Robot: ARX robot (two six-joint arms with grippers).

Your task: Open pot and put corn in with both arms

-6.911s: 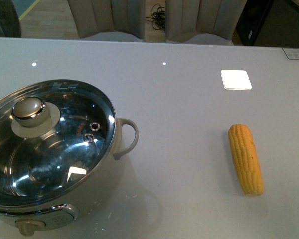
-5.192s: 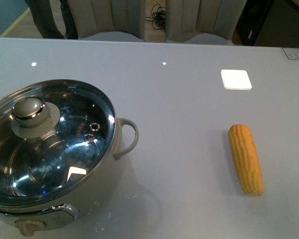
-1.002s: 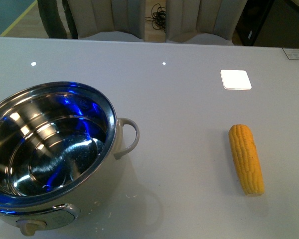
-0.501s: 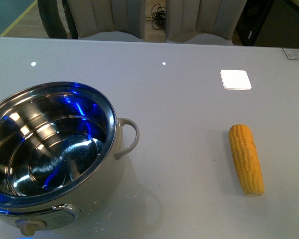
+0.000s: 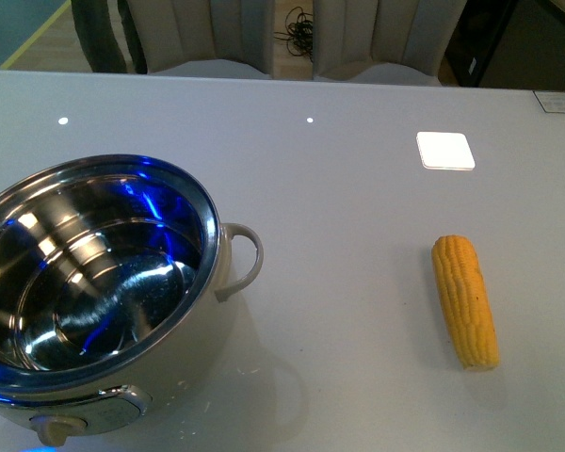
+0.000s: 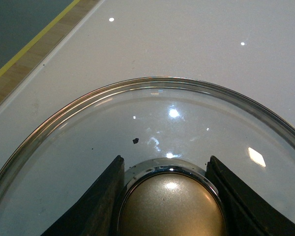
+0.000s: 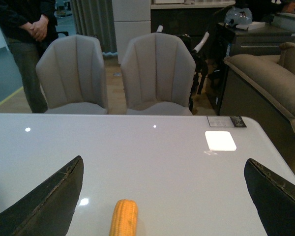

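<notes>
Knob [image 6: 169, 209] of lid [image 6: 152, 118] clamped in left gripper [image 6: 165, 169]; right gripper [image 7: 163, 160] spread wide well back from corn [image 7: 124, 219]. Risks rolling it away if closed off-centre.

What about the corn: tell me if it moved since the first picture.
No. The corn keeps its place relative to the bright square.
</notes>
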